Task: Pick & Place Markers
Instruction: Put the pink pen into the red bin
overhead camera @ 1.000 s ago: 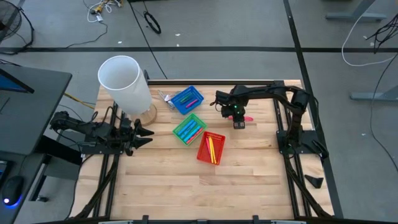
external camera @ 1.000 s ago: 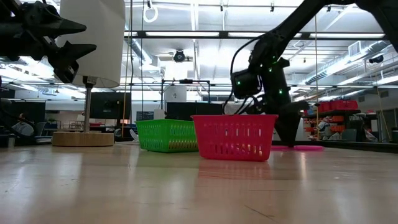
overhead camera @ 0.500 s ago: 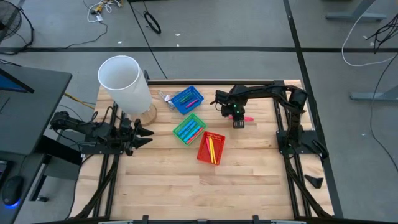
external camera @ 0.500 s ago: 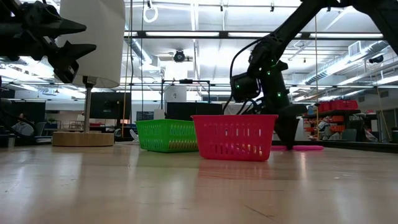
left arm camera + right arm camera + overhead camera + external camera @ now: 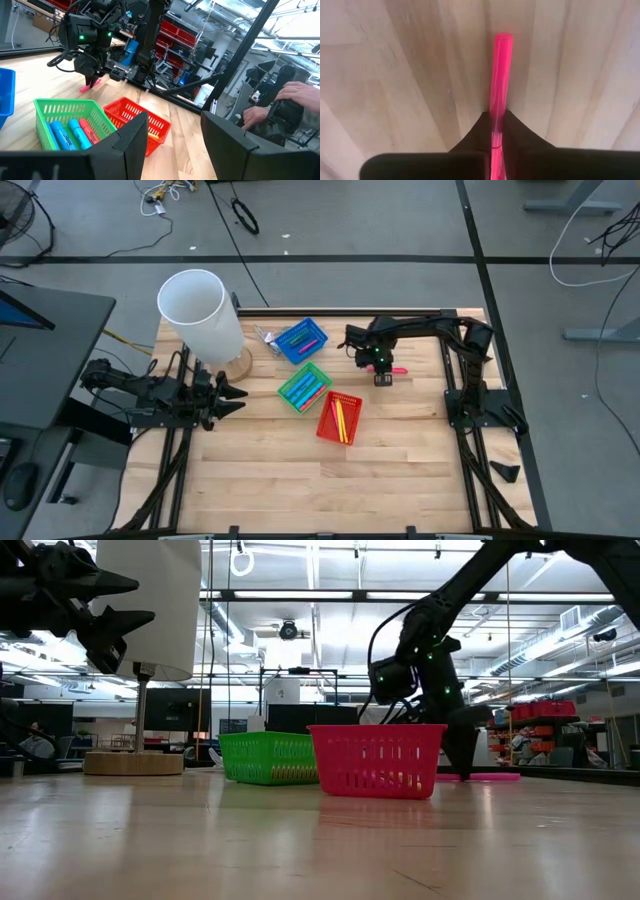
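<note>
The pink marker (image 5: 500, 85), right of centre, sits pinched in our right tool (image 5: 384, 372) on the surface (image 5: 400, 460), so we judge lifting comes next.

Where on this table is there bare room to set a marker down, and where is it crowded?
Bare wood spans the near half of the table, below the red basket. The far middle is crowded: blue basket, green basket, white cylinder, right gripper on the pink marker.

text: none readable | labels: none readable | brands: none readable | numbers: none | signs: none | checked: high, low and both wrist views | markings on far shelves too small to tell
</note>
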{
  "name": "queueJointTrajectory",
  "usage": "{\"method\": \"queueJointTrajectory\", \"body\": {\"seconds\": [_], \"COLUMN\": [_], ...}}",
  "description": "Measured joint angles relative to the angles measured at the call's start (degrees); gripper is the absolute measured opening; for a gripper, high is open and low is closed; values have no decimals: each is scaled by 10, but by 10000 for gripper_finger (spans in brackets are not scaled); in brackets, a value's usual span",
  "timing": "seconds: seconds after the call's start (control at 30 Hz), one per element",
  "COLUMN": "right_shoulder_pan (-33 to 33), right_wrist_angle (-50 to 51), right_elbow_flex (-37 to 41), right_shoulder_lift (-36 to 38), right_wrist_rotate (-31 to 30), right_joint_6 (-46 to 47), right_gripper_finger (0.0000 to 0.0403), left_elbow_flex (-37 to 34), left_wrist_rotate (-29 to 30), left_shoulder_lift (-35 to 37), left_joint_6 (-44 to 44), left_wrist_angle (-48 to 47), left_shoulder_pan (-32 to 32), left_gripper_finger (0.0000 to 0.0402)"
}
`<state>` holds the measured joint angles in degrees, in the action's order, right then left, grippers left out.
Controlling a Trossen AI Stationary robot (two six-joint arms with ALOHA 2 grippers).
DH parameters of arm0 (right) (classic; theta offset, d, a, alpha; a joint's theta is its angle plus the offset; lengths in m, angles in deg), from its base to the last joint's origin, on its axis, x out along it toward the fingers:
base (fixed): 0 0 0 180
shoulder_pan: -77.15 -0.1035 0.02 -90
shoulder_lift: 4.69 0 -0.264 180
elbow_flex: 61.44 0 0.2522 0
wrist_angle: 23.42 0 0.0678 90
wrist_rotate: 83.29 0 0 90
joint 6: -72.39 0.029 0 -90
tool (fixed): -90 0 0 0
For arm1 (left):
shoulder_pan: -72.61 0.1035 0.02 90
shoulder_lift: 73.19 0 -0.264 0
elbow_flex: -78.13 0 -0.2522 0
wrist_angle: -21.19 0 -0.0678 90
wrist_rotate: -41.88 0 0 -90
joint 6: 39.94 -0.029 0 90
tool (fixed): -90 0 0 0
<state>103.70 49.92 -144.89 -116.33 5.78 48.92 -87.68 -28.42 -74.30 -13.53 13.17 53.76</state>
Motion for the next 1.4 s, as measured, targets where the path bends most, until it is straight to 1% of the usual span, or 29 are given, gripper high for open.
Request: {"method": "queueJointTrajectory", "body": {"seconds": [0.37,0.5,0.67,0.87,1.03,1.17,1.3,1.4], "right_shoulder_pan": [-4,-15,-27,-36,-37,-36,-44,-60], "right_wrist_angle": [102,144,174,177,185,183,170,157], "right_elbow_flex": [-61,-85,-111,-117,-118,-118,-118,-118], "right_shoulder_lift": [29,40,59,86,103,112,113,113], "right_wrist_rotate": [-10,-16,-32,-39,-99,-113,-124,-128], "right_joint_6": [-21,-48,-108,-203,-292,-355,-397,-409], "right_gripper_finger": [10,10,10,10,10,10,11,11], "left_elbow_flex": [0,0,0,0,0,0,0,0], "left_wrist_rotate": [0,0,0,0,0,0,0,0], "left_shoulder_lift": [0,0,0,0,0,0,0,0], "left_joint_6": [0,0,0,0,0,0,0,0], "left_wrist_angle": [0,0,0,0,0,0,0,0], "left_shoulder_pan": [0,0,0,0,0,0,0,0], "left_gripper_finger": [188,188,188,188,188,188,188,188]}}
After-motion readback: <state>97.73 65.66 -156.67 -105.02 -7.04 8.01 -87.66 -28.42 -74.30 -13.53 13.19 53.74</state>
